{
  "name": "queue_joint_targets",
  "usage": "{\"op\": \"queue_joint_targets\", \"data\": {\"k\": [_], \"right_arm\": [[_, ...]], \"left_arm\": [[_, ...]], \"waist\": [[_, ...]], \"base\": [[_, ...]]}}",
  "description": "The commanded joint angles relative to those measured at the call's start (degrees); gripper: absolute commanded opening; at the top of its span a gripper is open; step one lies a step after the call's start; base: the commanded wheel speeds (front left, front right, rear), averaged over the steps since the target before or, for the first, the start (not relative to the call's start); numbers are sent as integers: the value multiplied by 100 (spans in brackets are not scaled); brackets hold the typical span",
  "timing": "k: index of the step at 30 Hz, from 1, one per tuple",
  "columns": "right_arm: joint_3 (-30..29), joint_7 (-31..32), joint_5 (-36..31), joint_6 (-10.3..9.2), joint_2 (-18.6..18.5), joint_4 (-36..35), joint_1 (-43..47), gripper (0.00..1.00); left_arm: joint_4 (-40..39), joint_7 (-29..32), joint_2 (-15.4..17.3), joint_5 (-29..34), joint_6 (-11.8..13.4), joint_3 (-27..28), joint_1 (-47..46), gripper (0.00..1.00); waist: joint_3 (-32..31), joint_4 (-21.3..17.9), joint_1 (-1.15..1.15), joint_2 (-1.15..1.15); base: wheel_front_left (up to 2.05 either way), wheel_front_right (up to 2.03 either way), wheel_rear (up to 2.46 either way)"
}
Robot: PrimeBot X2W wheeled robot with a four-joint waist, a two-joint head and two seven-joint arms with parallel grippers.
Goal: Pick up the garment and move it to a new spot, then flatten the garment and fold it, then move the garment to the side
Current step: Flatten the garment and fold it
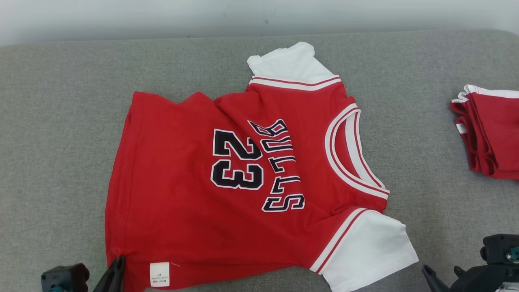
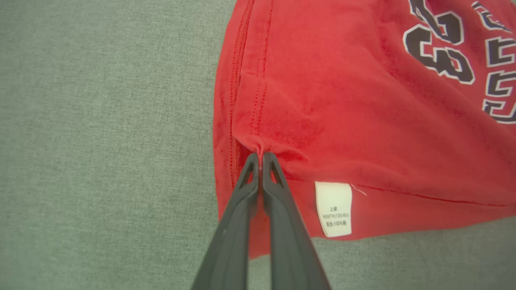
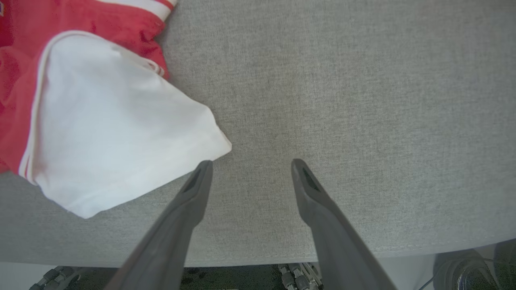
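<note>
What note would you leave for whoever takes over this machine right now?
Left pincer: shut on the red jersey at its near hem corner, by the label.
Right pincer: open, empty, above the grey table beside the white sleeve.
Done: jersey lies spread out, a few wrinkles.
To do: smooth, fold, move aside, perhaps by the folded red pile.

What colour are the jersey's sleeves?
White sleeves on the red jersey, striped trim at the seams; head view shows it best.

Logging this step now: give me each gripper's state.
Left gripper: jaws shut on the red jersey, at its hem corner.
Right gripper: jaws open, holding nothing, beside the white sleeve.
</note>
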Motion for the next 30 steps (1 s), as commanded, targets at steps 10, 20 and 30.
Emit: {"op": "queue_joint_targets", "data": {"k": [10,20,30], "right_arm": [[221,-279,-130,-14,36,446,-273,100],[213,-233,-162,-14,40,539,-271,100],[404,-177,-191,-14,-98,826,-612,100]], "left_arm": [[-39,-538,-167,-104,-109,118,25,0],[-199,-741,-127,-174,-178,191,248,0],[-71,-658,-149,-222,-199,62,215,0]], "waist": [[24,-9,0,0],[-41,97,0,0],[2,82,0,0]], "base": [[0,0,0],[0,0,0],[0,0,0]]}}
